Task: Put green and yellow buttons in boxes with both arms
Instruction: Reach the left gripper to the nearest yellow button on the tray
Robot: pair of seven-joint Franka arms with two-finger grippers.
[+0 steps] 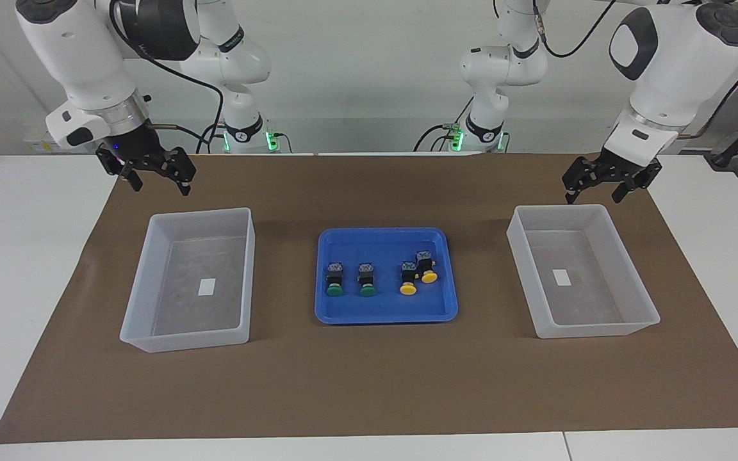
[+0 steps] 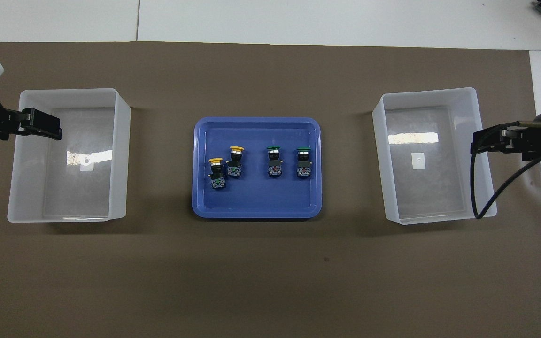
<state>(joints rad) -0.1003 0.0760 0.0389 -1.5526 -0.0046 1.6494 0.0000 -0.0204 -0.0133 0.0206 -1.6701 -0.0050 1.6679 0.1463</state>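
Four small push buttons lie in one shallow blue plastic tray (image 1: 386, 314): two green-capped buttons (image 1: 350, 280) toward the right arm's end, two yellow-capped buttons (image 1: 418, 272) beside them, long ways, caps pointing away from the robots. Two see-through white plastic boxes (image 1: 189, 279) hold only labels. The left gripper (image 1: 601, 187) and right gripper (image 1: 159, 179) hang open over the table.

We see two green buttons (image 1: 351, 280) and two yellow buttons (image 1: 418, 273), black-bodied, on a blue tray (image 1: 385, 314). Two translucent whitish boxes (image 1: 189, 278) carry white labels. A plain brown mat (image 1: 369, 384) covers the white table (image 1: 16, 256).
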